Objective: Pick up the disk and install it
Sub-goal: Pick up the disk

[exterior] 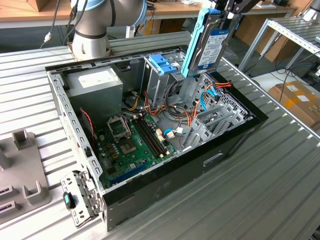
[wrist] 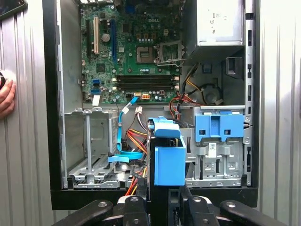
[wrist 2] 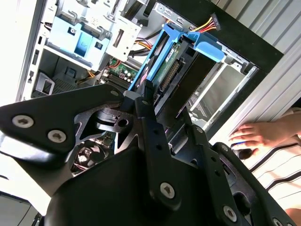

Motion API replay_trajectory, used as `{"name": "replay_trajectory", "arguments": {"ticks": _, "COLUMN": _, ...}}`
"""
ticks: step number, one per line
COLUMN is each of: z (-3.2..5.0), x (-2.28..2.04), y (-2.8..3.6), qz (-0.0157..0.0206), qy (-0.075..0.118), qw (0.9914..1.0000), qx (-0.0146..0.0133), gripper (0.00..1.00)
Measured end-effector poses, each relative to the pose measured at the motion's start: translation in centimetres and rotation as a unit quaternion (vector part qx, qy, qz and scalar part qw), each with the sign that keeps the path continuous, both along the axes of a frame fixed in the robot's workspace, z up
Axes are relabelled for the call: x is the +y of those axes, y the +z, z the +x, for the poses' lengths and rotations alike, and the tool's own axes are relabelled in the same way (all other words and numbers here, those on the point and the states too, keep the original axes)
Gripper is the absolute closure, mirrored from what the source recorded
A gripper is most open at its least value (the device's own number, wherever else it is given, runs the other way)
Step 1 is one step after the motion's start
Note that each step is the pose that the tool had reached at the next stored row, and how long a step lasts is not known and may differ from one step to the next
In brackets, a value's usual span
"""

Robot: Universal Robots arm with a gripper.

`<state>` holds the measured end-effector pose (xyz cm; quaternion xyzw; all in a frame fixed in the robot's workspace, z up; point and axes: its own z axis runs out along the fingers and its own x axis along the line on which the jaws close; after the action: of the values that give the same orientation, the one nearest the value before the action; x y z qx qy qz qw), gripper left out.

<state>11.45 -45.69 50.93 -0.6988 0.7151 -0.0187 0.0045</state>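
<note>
Directly above the open computer case, the gripper hangs with its fingers clamped narrow on the upper end of the disk. From where I stand the drive hangs upright beneath the tool, slightly tilted. Its blue-and-white label faces outward, and a light blue rail runs down the edge on the exterior view's left. The disk's lower end is level with the top of the drive cage; I cannot tell whether it touches the metal.

Just to one side of the held disk, a blue bracket sits on the neighbouring bay. Further below the gripper, on the floor of the case, lies the green motherboard. The grey power supply with its white sticker is at the far end of the case from the tool.

Outside the case wall, off to the gripper's side, a person's hand is curled around a small dark object.
</note>
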Motion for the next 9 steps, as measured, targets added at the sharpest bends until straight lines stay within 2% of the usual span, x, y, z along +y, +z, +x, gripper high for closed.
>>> {"name": "replay_trajectory", "arguments": {"ticks": 9, "z": 0.00, "x": -0.05, "y": 0.05, "qz": 0.0001, "qy": 0.000, "qw": 1.00000, "qx": 0.0000, "gripper": 0.65}}
